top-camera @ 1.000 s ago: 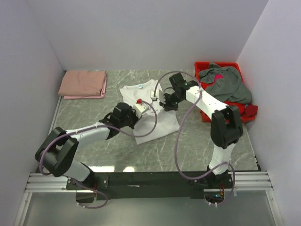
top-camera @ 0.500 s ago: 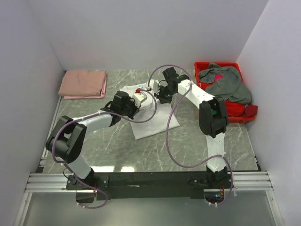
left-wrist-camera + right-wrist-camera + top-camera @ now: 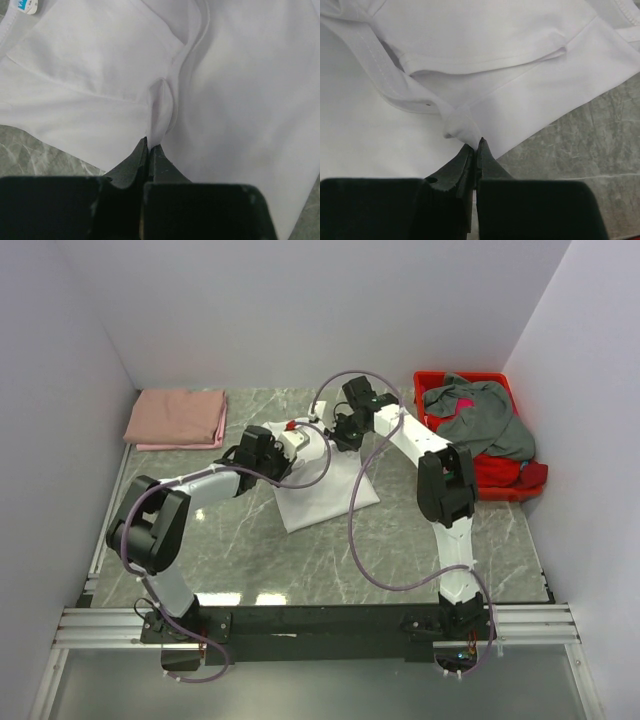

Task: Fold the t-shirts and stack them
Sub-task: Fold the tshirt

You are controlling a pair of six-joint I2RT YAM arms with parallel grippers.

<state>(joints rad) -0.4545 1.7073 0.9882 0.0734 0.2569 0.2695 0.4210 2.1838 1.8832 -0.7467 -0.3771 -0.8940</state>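
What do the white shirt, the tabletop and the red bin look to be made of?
The white shirt: soft knit cloth, likely cotton, matte; it creases, and stitched hems show. The tabletop: grey-green with pale veins, like marble or printed laminate; slight sheen near the front. The red bin: rigid, likely plastic, by its even colour and straight rim.

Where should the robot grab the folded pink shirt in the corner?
Grab the pink shirt by its right edge, coming from the open middle of the table. It lies flat and folded, close to the left wall and back wall, so those sides leave little room. Pinching all layers together should keep the fold.
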